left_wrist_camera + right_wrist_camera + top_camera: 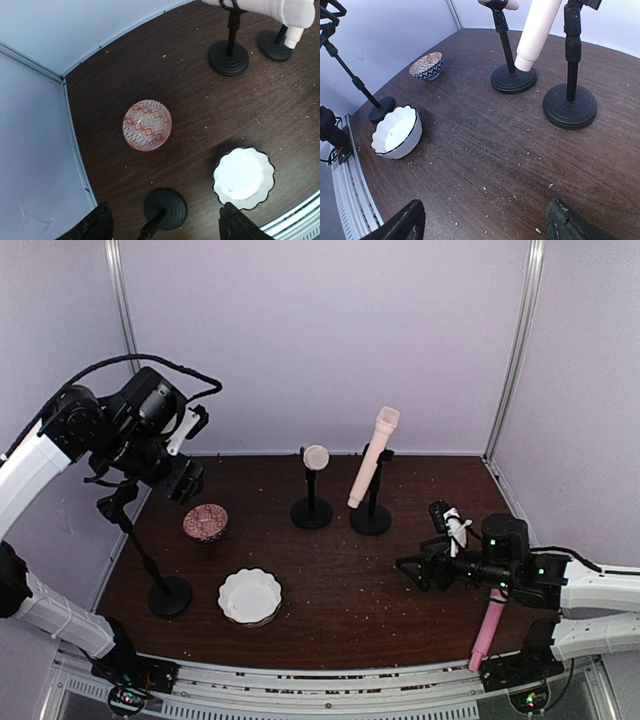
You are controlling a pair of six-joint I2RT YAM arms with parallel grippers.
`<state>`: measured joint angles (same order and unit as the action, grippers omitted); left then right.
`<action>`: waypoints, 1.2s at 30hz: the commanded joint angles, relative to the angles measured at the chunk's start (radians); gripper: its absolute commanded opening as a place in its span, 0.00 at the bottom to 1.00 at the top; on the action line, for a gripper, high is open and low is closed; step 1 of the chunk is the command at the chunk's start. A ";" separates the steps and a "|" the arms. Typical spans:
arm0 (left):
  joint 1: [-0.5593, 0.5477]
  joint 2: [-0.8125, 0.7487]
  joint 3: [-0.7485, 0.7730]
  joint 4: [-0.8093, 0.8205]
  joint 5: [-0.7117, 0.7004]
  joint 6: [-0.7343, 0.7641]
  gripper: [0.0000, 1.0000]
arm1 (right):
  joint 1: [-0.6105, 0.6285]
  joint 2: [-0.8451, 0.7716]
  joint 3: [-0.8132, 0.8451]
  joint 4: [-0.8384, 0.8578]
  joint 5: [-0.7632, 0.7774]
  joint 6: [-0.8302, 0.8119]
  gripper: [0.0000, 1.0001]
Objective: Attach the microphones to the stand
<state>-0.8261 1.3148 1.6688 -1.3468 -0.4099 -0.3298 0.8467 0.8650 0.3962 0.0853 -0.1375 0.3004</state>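
Three black stands are on the dark table. The middle stand [311,510] holds a cream microphone [316,456], seen head-on. The right stand [371,517] holds a second cream microphone [373,456], tilted. The left stand [168,596] holds none; its pole stands clear of the open fingers of my left gripper [184,480], whose view shows its base [165,207]. The pink microphone [487,630] lies at the front right, partly under my right arm. My right gripper [412,569] is open and empty above the bare table, facing the stands [569,105].
A red-patterned bowl [205,522] and a white scalloped bowl [249,596] stand at the left between the stands. Both show in the left wrist view, patterned bowl [147,125] and white bowl [244,178]. White walls close in the back and sides.
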 commanded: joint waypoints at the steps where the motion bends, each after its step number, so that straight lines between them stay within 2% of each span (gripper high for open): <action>1: 0.059 -0.008 0.057 -0.154 -0.059 -0.038 0.75 | 0.004 0.024 0.000 0.040 -0.029 0.010 0.85; 8: 0.071 0.024 0.147 -0.307 -0.177 -0.027 0.73 | 0.004 0.033 -0.004 0.049 -0.041 0.003 0.84; 13: 0.074 0.011 0.116 -0.311 -0.078 -0.027 0.67 | 0.003 0.041 -0.007 0.048 -0.051 0.008 0.85; 19: 0.080 -0.010 0.050 -0.311 -0.103 -0.055 0.60 | 0.003 0.050 -0.017 0.065 -0.063 0.015 0.84; 23: 0.082 -0.012 0.024 -0.310 -0.144 -0.046 0.62 | 0.003 0.064 -0.011 0.067 -0.078 0.015 0.85; 27: 0.082 0.014 0.111 -0.310 -0.146 0.003 0.65 | 0.004 0.073 -0.011 0.072 -0.083 0.017 0.84; 30: 0.081 0.009 0.153 -0.311 -0.219 0.006 0.68 | 0.003 0.081 -0.011 0.079 -0.086 0.019 0.85; 33: 0.083 -0.005 0.127 -0.311 -0.259 0.018 0.72 | 0.003 0.086 -0.011 0.084 -0.089 0.023 0.84; 36: 0.087 -0.009 0.093 -0.310 -0.237 0.005 0.72 | 0.003 0.088 -0.014 0.085 -0.091 0.025 0.84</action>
<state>-0.7513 1.3201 1.7866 -1.6363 -0.6224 -0.3302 0.8467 0.9489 0.3874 0.1406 -0.2165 0.3187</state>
